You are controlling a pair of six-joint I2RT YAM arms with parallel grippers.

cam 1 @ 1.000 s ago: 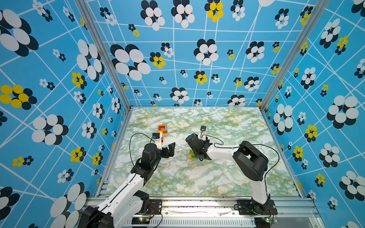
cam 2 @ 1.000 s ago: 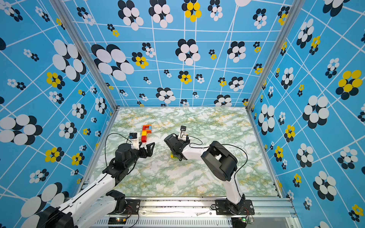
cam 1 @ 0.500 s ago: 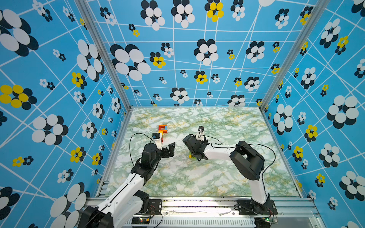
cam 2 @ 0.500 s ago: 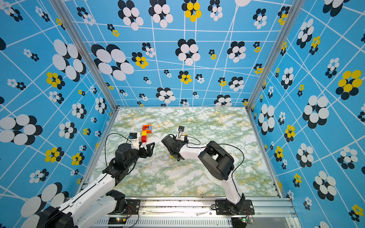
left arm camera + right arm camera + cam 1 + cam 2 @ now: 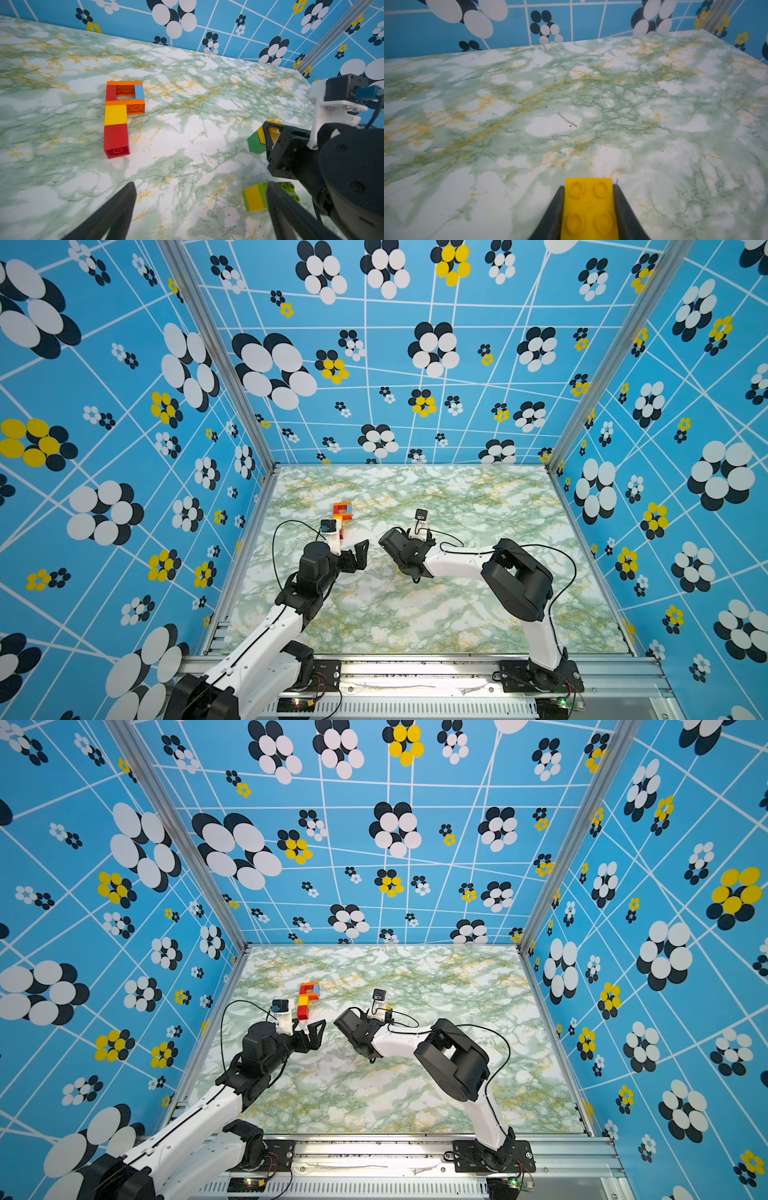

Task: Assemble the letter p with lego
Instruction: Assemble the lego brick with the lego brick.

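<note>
Right hand (image 5: 588,207) clamped on a yellow brick (image 5: 589,209), studs facing the wrist camera, one finger (image 5: 554,214) on each side; in the left wrist view a green brick (image 5: 255,143) sits against the yellow one at that hand, joined or merely behind, cannot tell. Left hand (image 5: 199,212) spread wide, empty, hovering over bare tabletop (image 5: 187,145) near a lime-and-yellow brick pair (image 5: 256,197) lying loose. Farther out, toward the left wall: the letter (image 5: 122,116) laid flat, orange bars top and middle, red and light blue closing the loop, yellow then red running down as the stem. Shape already reads as a P in both top views (image 5: 341,516) (image 5: 307,998). Step in hand, as judged: carrying a spare brick, either to lengthen the stem or to clear it away. Next move calls for little travel, the brick set down close to where the hand is now, without nudging the loose-laid bricks. Risk: a bump scatters the loop.
</note>
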